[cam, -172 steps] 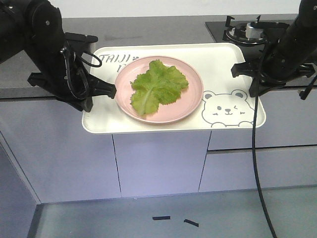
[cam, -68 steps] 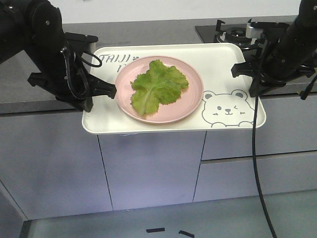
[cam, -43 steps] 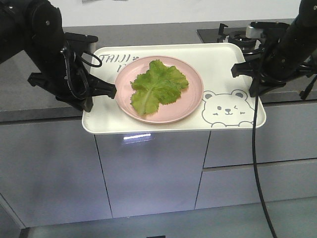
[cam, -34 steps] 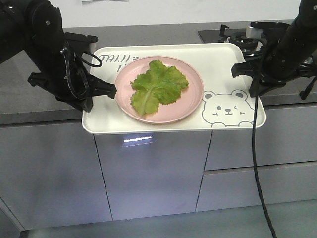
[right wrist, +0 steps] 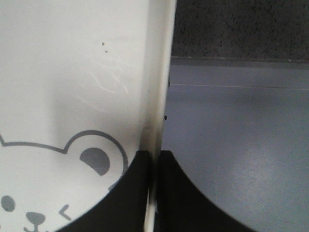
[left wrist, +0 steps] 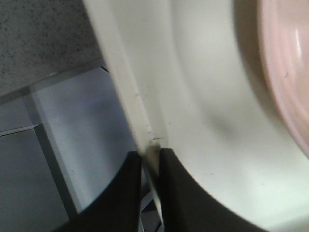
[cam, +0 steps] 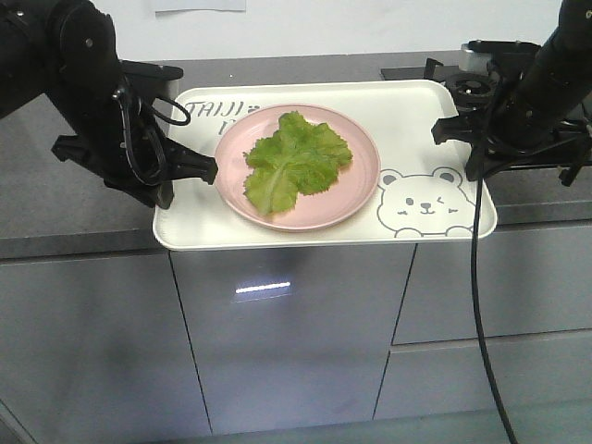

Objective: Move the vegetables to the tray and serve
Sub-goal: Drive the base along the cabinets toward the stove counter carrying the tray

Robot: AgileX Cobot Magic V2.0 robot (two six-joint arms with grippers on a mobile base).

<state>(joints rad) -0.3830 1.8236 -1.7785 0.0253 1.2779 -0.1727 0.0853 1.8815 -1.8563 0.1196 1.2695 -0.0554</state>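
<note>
The cream-white tray (cam: 421, 120) with the grey bear face is held in the air in front of the counter. On it sits a round pink plate (cam: 356, 199) bearing the vegetables (cam: 294, 159), crinkly green lettuce leaves. My left gripper (cam: 176, 171) is shut on the tray's left rim (left wrist: 123, 82); its dark fingers (left wrist: 176, 188) pinch the edge. My right gripper (cam: 467, 139) is shut on the right rim (right wrist: 159, 72), fingers (right wrist: 130, 188) on both sides of it, beside the bear's ear.
A grey stone countertop (cam: 55, 213) runs behind and under the tray, with pale cabinet fronts (cam: 277, 361) below. A gas hob (cam: 472, 81) sits at the back right. A black cable (cam: 476, 305) hangs from the right arm.
The tray and both arms keep the same place in the picture. The counter, hob and cabinets behind have shifted, and less of the floor is in view, so the whole robot is moving.
</note>
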